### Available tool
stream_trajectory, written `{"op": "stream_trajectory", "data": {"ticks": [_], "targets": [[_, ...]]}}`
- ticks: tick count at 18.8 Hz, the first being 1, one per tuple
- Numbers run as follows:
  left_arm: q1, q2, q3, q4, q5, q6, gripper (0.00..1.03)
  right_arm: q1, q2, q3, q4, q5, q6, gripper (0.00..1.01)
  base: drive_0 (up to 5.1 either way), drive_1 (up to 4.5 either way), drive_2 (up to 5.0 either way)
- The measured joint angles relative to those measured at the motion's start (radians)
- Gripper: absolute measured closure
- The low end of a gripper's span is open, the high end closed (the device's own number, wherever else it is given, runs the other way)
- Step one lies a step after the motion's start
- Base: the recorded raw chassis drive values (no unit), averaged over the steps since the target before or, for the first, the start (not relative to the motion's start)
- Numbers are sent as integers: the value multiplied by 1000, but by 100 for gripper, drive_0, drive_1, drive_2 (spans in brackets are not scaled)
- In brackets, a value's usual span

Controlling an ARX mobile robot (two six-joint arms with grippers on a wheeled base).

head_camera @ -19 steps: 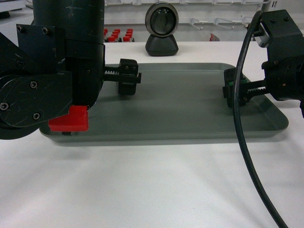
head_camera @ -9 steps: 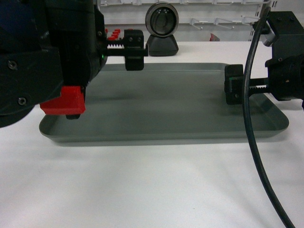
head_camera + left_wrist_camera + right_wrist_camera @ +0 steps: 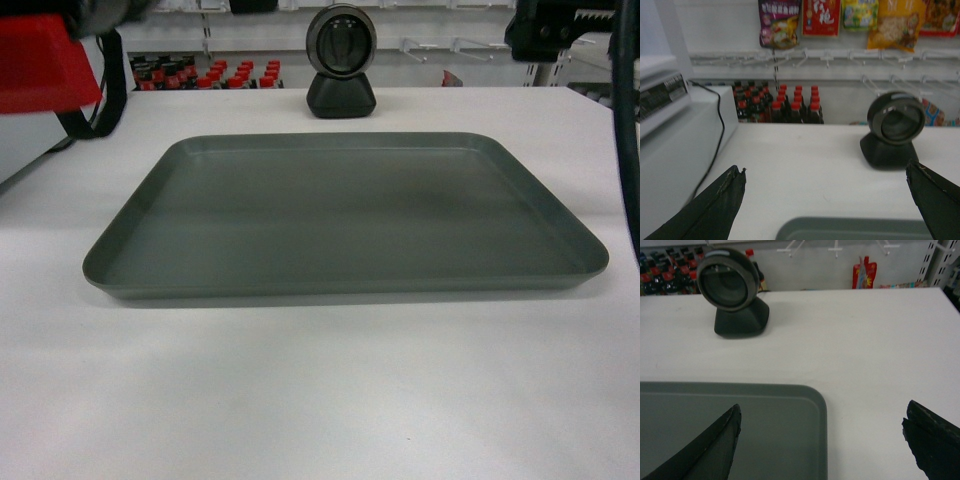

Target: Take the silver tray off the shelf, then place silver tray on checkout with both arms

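Observation:
The dark grey-green tray [image 3: 345,215] lies flat on the white checkout [image 3: 320,390], with nothing on it and nothing touching it. My left gripper [image 3: 826,167] hangs open above the counter just beyond the tray's far left corner [image 3: 855,230]. My right gripper [image 3: 822,410] is open too, high over the tray's far right corner [image 3: 790,425], one finger above the tray and the other above bare counter. In the head view red and black parts of the left arm [image 3: 45,60] and a black piece of the right arm [image 3: 560,25] show at the top corners.
A black round scanner [image 3: 340,60] stands on the counter behind the tray. A grey till machine [image 3: 670,125] with a black cable sits at the left. Shop shelving with red-capped bottles [image 3: 780,105] and hanging snack packs lines the back wall.
Both arms have lifted up and away from the tray, almost leaving the head view. The tray has stayed flat in the same spot on the counter.

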Motion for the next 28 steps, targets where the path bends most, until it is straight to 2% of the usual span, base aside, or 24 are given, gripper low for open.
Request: {"op": "stream_trajectory", "data": {"ticks": [2,5,6,8,12,13,14,15,16,17,18,21,23,24,26,28], "targets": [[4,-77,-20,13,-4,44,5,-7,-58,1,-16,13,-12,3,0,0,0],[21,-189,-51,-10,-6,54,5,-21,-163,1,-30,45,-19,3,0,0,0],[32,-219,-64,-55,-7,50,5,-28,-198,1,-36,50,-18,3,0,0,0],[79,-266,-113,-149,2,-2,5,-46,-260,-6,-48,64,-18,3,0,0,0],[188,-328,-196,-207,27,-64,5,-82,-283,-35,-87,60,-19,3,0,0,0],[201,-335,-206,-211,41,-75,5,-94,-287,-63,-5,58,-31,7,0,0,0],[204,-339,-213,-217,51,-92,5,-106,-327,-143,92,54,-52,18,0,0,0],[237,-360,-245,-204,190,-75,14,-106,-395,-262,169,48,-68,31,0,0,0],[250,-398,-303,-187,285,-57,23,-114,-434,-335,211,43,-75,40,0,0,0],[260,-452,-374,-171,355,-43,34,-120,-468,-409,239,44,-80,51,0,0,0],[270,-489,-418,-166,383,-37,43,-120,-496,-467,239,43,-83,60,0,0,0],[303,-572,-537,-123,413,-36,68,-117,-615,-571,164,39,-84,86,0,0,0],[317,-612,-597,-112,424,-36,81,-120,-691,-608,194,36,-84,99,0,0,0],[322,-632,-624,-107,430,-35,88,-146,-729,-633,214,-3,-87,99,0,0,0],[332,-670,-668,-103,444,-36,101,-173,-770,-685,228,-14,-89,99,0,0,0],[342,-709,-708,-101,455,-32,101,-183,-789,-745,230,-14,-89,99,0,0,0]]}}
